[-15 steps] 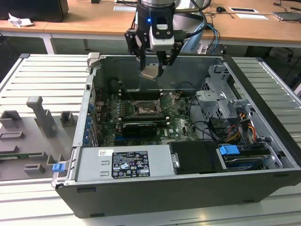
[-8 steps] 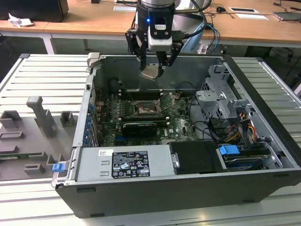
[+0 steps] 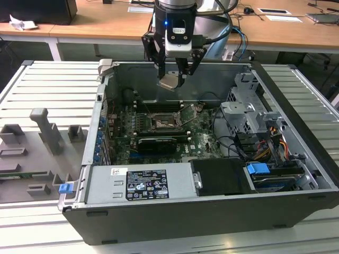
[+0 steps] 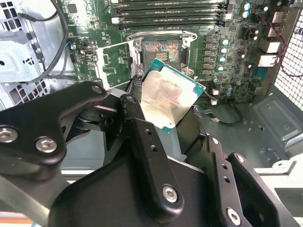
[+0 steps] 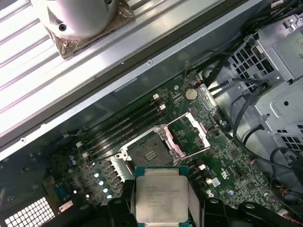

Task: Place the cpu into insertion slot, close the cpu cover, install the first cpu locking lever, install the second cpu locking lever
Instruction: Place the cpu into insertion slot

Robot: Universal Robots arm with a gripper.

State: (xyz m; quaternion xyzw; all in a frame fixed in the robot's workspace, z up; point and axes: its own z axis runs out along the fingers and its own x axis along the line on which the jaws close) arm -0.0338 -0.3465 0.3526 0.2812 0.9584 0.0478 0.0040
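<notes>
Cpu [image 4: 170, 97] between the fingers [image 4: 142, 139]

Wooden desks [image 3: 106, 24] stand behind a ribbed metal table [image 3: 47, 84].

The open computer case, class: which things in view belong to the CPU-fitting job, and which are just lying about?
In the job: the cpu, gripped in the pincer; the insertion slot, bare; the cpu cover, swung open.
Lying about: memory slots; power supply; drive cage; grey fixtures.
</notes>
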